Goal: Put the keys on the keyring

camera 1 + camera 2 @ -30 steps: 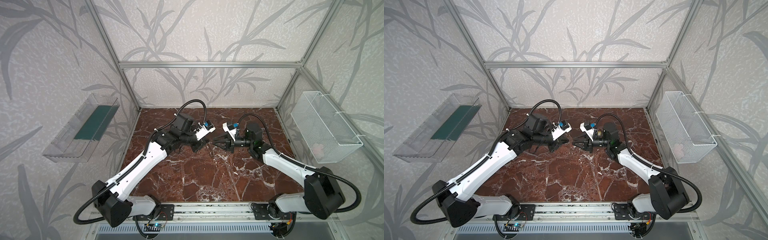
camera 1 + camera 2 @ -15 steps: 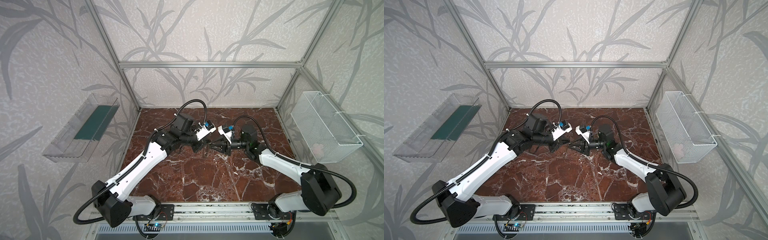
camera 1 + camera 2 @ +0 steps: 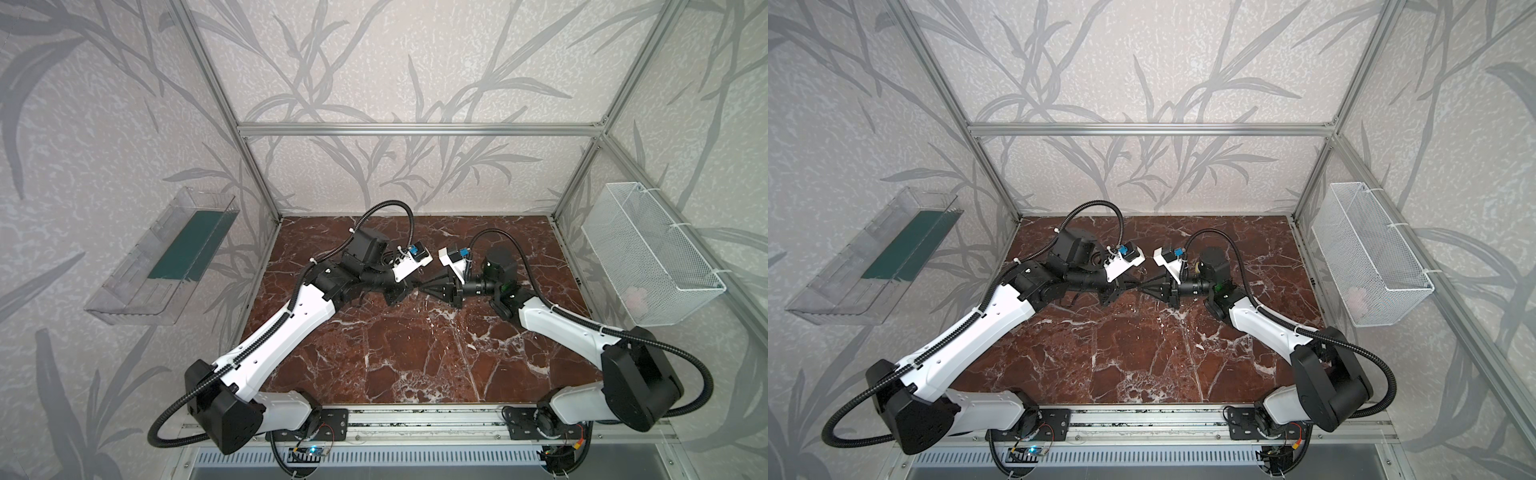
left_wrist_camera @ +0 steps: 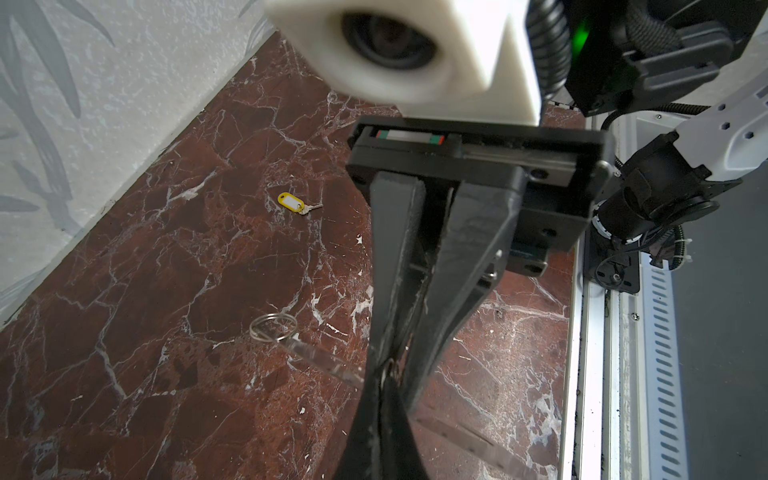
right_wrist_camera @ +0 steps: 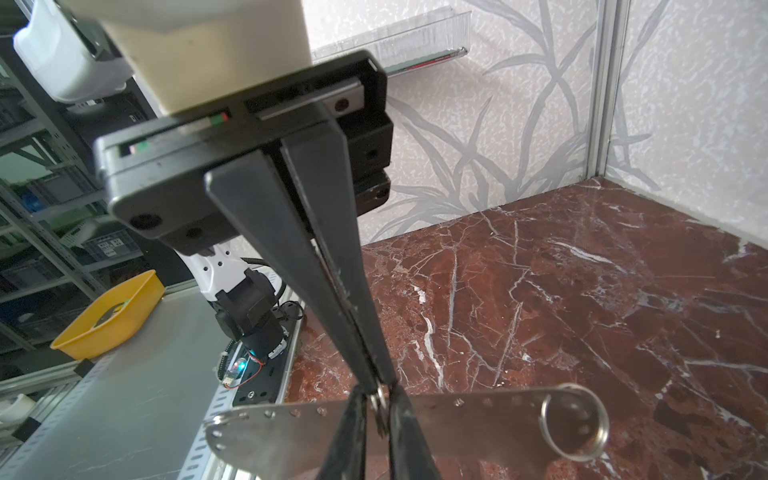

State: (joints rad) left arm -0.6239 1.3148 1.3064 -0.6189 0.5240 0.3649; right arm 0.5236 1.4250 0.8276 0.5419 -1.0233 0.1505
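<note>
Marble table point(image 3: 395, 365), red-brown and white-veined, under both arms, which meet tip to tip above its far half in both top views. I read the left gripper point(image 5: 374, 380) as clenched on the pale flat piece with tiny holes along its rim, held clear of the table. The right gripper point(image 4: 388, 359) has its tips pinched in at the same spot, where a small ring point(image 5: 378, 400) sits against the rim. Whether it grips that ring or only the rim, I cannot tell. A larger plain ring point(image 5: 605, 428) already hangs through a hole at one end of the piece. The key point(image 4: 289, 202) with its yellow tag lies on the marble nearer the wall, well apart from both grippers, with nothing touching it. My judgement: the piece is lifted and steadied, and some threading seems in hand at the pinch. Joining the piece to the tagged key is not yet done, and that looks like the bulk of what is left.
</note>
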